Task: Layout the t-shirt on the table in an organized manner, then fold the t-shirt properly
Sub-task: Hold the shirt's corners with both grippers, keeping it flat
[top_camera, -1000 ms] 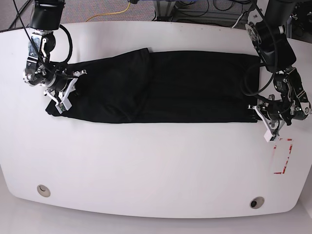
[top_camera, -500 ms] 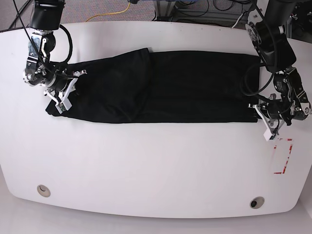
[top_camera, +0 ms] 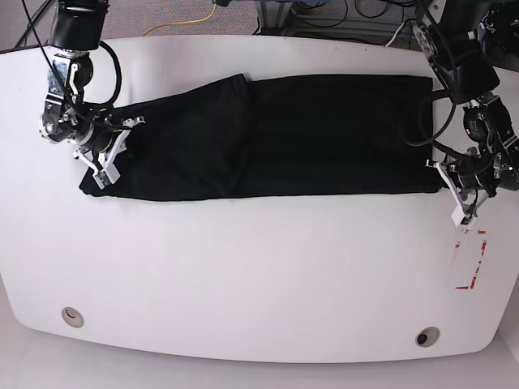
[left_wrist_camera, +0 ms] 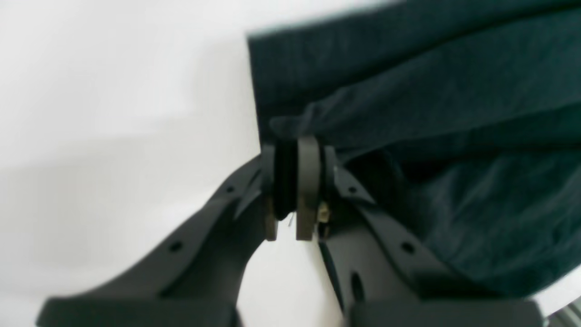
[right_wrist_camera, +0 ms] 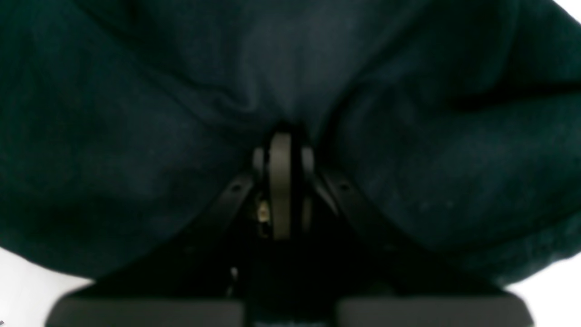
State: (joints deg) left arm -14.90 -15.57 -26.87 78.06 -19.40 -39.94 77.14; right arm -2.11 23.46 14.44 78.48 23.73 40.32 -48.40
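**Black t-shirt pinched at both ends on the white table**

The plain black fabric t-shirt (top_camera: 268, 138) is laid as a long band across the far half of the glossy white table (top_camera: 243, 275). Its corner is clamped by the left gripper (left_wrist_camera: 292, 181), the pads drawn narrow on a fold of cloth. The opposite end is gripped by the right gripper (right_wrist_camera: 281, 181), apparently pressed together on fabric, though that view is dark and blurred.

Grey carpeted floor (top_camera: 162, 12) beyond the far edge, a yellow cable (top_camera: 182, 24) trailing across it, tangled black cables (top_camera: 340, 12) near metal framing, even bright light
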